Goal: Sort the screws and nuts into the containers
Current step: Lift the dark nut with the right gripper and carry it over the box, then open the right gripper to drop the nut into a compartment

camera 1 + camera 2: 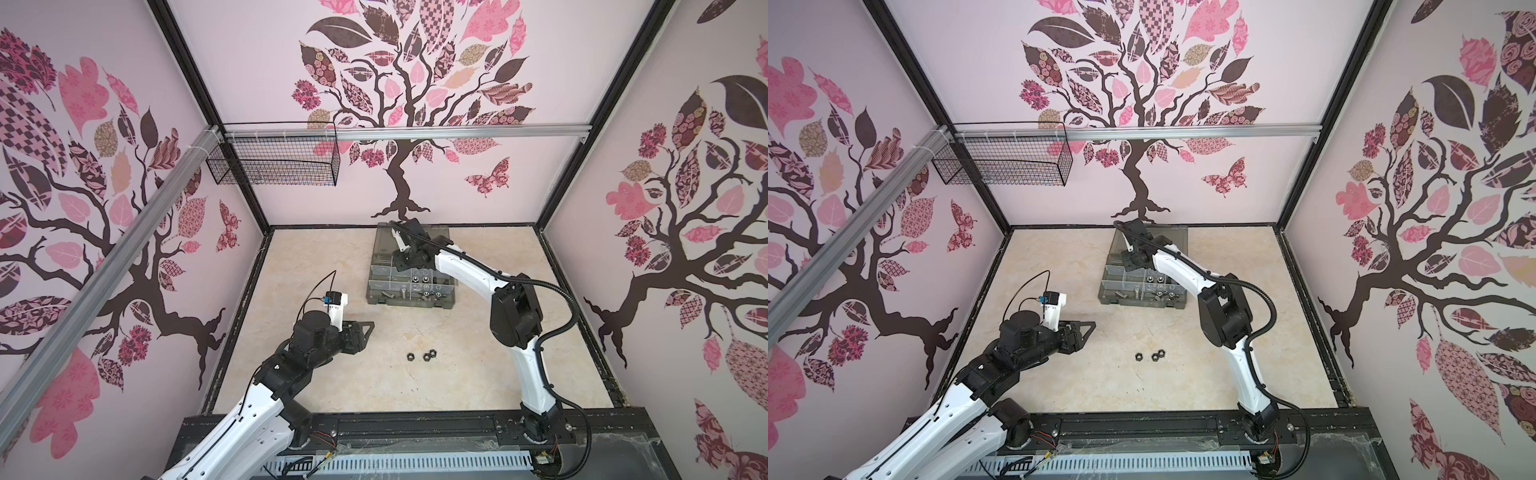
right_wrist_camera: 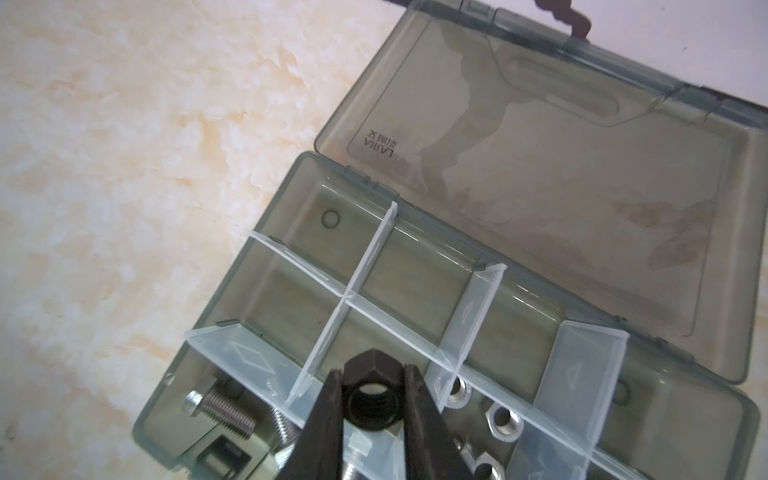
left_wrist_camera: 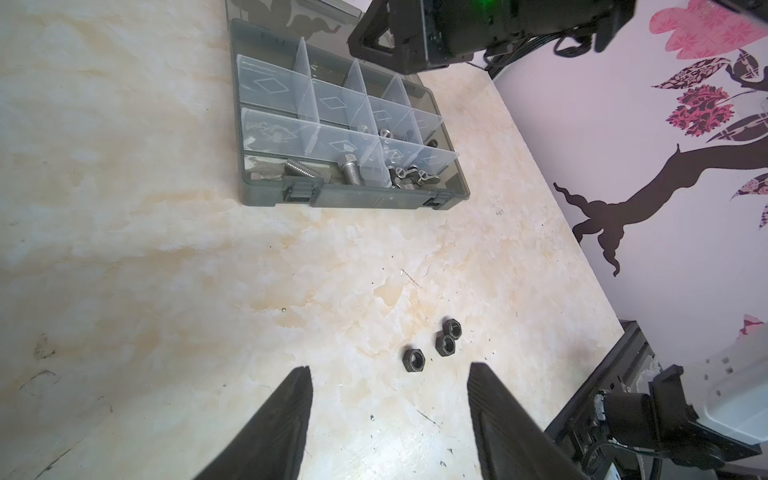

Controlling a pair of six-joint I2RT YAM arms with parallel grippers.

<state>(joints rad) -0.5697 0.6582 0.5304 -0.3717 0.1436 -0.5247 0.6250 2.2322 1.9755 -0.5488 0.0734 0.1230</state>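
Note:
My right gripper (image 2: 372,374) is shut on a black hex nut (image 2: 374,395), held on edge above the dividers of the containers (image 2: 478,307). These sit inside the open grey-green organizer case (image 2: 166,399) at the back of the table. Silver screws (image 2: 220,409) and silver nuts (image 2: 500,419) lie in the near compartments; the far ones look empty. My left gripper (image 3: 390,370) hangs open and empty over the bare table. Three loose black nuts (image 3: 413,360) lie just ahead of it, in both top views (image 1: 419,356) too.
The case's smoky lid (image 2: 582,166) lies folded back toward the rear wall. Wing nuts (image 3: 409,174) sit in a front compartment. A black wire basket (image 1: 270,166) hangs high on the back wall. My right arm (image 1: 457,266) reaches over the case.

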